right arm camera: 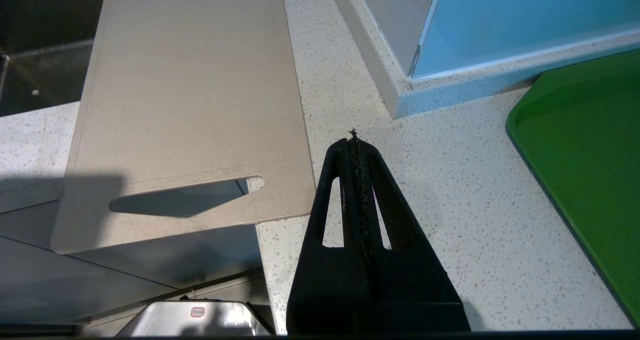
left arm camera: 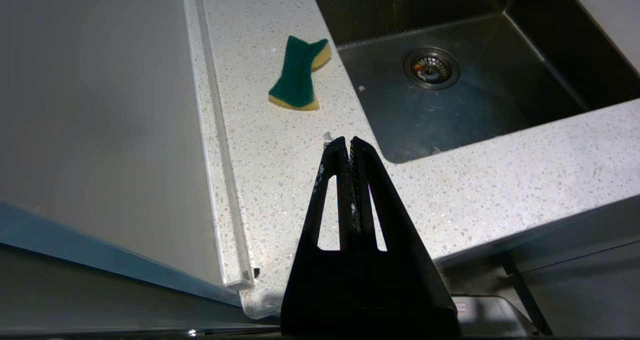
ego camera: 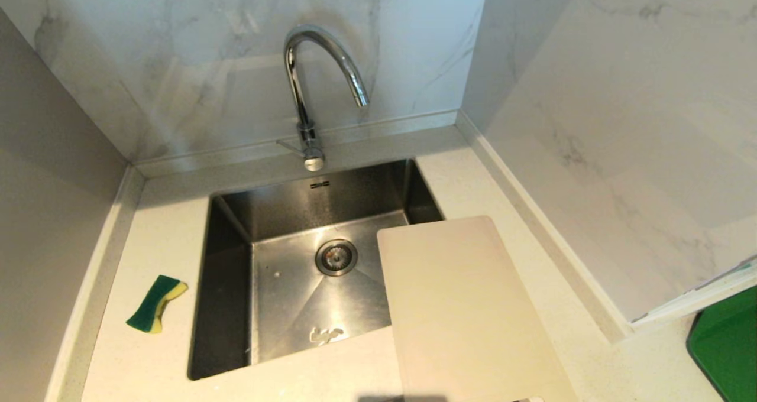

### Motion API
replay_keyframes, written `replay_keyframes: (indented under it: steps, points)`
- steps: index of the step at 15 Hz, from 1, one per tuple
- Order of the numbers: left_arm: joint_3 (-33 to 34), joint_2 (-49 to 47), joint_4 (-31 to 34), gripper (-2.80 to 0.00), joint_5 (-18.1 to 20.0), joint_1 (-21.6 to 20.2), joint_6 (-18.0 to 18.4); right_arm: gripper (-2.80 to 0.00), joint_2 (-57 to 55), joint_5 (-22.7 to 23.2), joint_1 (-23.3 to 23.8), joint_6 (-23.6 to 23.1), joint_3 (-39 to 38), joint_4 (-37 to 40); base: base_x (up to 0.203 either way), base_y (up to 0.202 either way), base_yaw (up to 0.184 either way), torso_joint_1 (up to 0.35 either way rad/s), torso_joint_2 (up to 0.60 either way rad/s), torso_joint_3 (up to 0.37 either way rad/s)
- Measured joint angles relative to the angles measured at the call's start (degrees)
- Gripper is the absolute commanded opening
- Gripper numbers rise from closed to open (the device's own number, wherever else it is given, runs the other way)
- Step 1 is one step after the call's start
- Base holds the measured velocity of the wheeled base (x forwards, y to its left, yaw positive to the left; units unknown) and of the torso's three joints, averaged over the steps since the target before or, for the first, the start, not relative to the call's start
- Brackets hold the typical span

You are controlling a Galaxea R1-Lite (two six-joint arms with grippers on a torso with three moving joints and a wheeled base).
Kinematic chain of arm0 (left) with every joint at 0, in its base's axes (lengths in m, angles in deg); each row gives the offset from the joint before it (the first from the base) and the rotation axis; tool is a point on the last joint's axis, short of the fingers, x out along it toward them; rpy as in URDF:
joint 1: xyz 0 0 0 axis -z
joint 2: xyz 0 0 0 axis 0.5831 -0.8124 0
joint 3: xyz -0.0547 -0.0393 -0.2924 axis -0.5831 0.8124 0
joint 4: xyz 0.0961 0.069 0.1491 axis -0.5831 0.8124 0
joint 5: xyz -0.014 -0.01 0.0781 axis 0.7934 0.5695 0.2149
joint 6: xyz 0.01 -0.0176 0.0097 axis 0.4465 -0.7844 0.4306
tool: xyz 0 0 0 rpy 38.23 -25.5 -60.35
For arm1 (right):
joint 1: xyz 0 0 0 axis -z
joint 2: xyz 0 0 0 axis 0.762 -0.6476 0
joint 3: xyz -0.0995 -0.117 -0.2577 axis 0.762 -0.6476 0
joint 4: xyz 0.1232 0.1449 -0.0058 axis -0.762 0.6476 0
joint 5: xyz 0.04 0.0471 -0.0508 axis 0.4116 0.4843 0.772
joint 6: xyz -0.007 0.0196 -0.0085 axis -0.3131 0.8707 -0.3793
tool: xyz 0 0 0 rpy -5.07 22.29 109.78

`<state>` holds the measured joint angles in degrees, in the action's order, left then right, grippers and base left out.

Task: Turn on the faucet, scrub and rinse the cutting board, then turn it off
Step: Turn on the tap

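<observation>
Nothing is under way yet, and the risks lie mostly in how things are laid out. The cutting board (ego camera: 467,307) sits at the lower right of the head view, its far left corner jutting over the sink (ego camera: 230,284) and, in the right wrist view, its slotted handle end overhanging the worktop's (ego camera: 159,236) front edge; a careless push or a grip at one corner could probably tip it into the basin or off the front. The faucet (ego camera: 307,88) stands at upper centre, dry, with its thin lever at the base pointing toward the frame's left; that lever is small and slick-looking, so a hand could likely slip off it, or shove too hard and send water splashing over the worktop. The sponge (ego camera: 157,303) lies at the lower left, close beside the sink rim, and a clumsy nudge might knock it in. The left hand (left arm camera: 348,141) hangs above the worktop near the sink's front corner, fingers pressed together, holding nothing; the right hand (right arm camera: 354,139) hangs beside the board, likewise closed and empty. Both must spread before grasping, or they would merely shove things. A green tray (ego camera: 730,349) at the far right edge could be bumped by a wide swing of the right arm.
</observation>
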<state>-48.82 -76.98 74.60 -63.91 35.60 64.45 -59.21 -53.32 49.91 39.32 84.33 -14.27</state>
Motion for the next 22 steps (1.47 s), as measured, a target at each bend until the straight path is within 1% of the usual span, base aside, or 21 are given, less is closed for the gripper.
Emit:
replay_keyframes:
  steps: [4, 6, 8, 10, 13, 15, 18, 22]
  points:
    - [0.0, -0.3, 0.1, -2.8, 0.0, 0.1, 0.3, -2.8, 0.0, 0.0, 0.0, 0.0, 0.0, 0.0, 0.0, 0.0, 0.0, 0.0, 0.0, 0.0]
    - [0.0, -0.8, 0.1, -2.8, 0.0, 0.2, 1.3, -2.8, 0.0, 0.0, 0.0, 0.0, 0.0, 0.0, 0.0, 0.0, 0.0, 0.0, 0.0, 0.0]
    - [-1.3, -1.6, 0.5, -2.8, 0.0, 0.2, 1.4, -2.8, 0.0, 0.0, 0.0, 0.0, 0.0, 0.0, 0.0, 0.0, 0.0, 0.0, 0.0, 0.0]
    - [-6.5, -5.0, 0.2, -2.8, -0.1, 0.3, 0.0, -2.8, 0.0, 0.0, 0.0, 0.0, 0.0, 0.0, 0.0, 0.0, 0.0, 0.0, 0.0, 0.0]
    - [-17.4, -13.8, 0.0, -2.8, -0.3, 1.0, -0.8, -2.8, 0.0, 0.0, 0.0, 0.0, 0.0, 0.0, 0.0, 0.0, 0.0, 0.0, 0.0, 0.0]
    - [-24.1, -20.5, 0.0, -2.8, -0.3, 1.3, 0.2, -2.8, 0.0, 0.0, 0.0, 0.0, 0.0, 0.0, 0.0, 0.0, 0.0, 0.0, 0.0, 0.0]
    - [-33.3, -30.1, 0.0, -2.8, -0.5, 1.3, 2.8, -2.8, 0.0, 0.0, 0.0, 0.0, 0.0, 0.0, 0.0, 0.0, 0.0, 0.0, 0.0, 0.0]
    - [-46.1, -42.4, -0.1, -2.8, -0.4, 0.4, 4.5, -2.8, 0.0, 0.0, 0.0, 0.0, 0.0, 0.0, 0.0, 0.0, 0.0, 0.0, 0.0, 0.0]
